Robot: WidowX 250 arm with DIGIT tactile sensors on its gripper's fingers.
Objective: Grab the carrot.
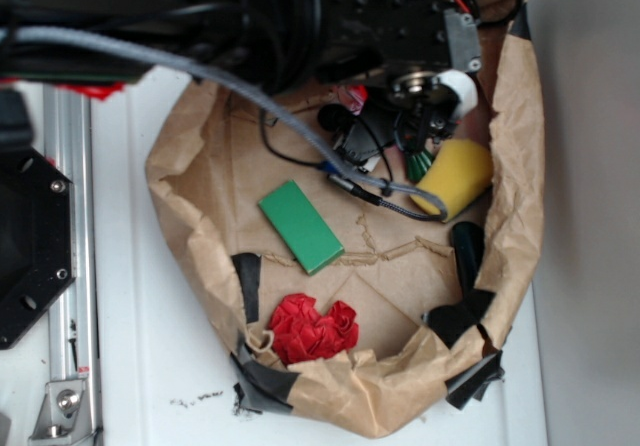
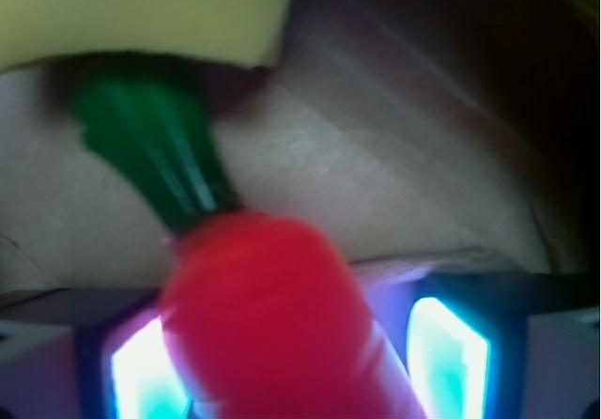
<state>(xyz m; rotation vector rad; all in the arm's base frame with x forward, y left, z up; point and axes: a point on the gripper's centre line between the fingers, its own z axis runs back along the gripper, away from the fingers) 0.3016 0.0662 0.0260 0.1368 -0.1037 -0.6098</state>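
Note:
The carrot [image 2: 272, 316] fills the lower middle of the wrist view, glossy orange-red, with its dark green ribbed stem [image 2: 150, 156] pointing up and left. It lies between the two lit fingers [image 2: 449, 358] of my gripper [image 2: 300, 353]. The jaws stand apart, and a thin gap shows on the carrot's right side. In the exterior view the gripper [image 1: 425, 131] hangs low at the back right of the paper nest. There only the carrot's green stem [image 1: 420, 164] shows below it, and the orange body is hidden.
A yellow sponge wedge [image 1: 455, 178] lies right beside the stem. A green block [image 1: 300, 226] sits mid-nest, a red crumpled thing [image 1: 313, 329] at the front, a dark oblong vegetable [image 1: 466, 251] at the right. Crumpled brown paper walls [image 1: 180, 226] ring everything. A grey cable [image 1: 300, 126] crosses the back.

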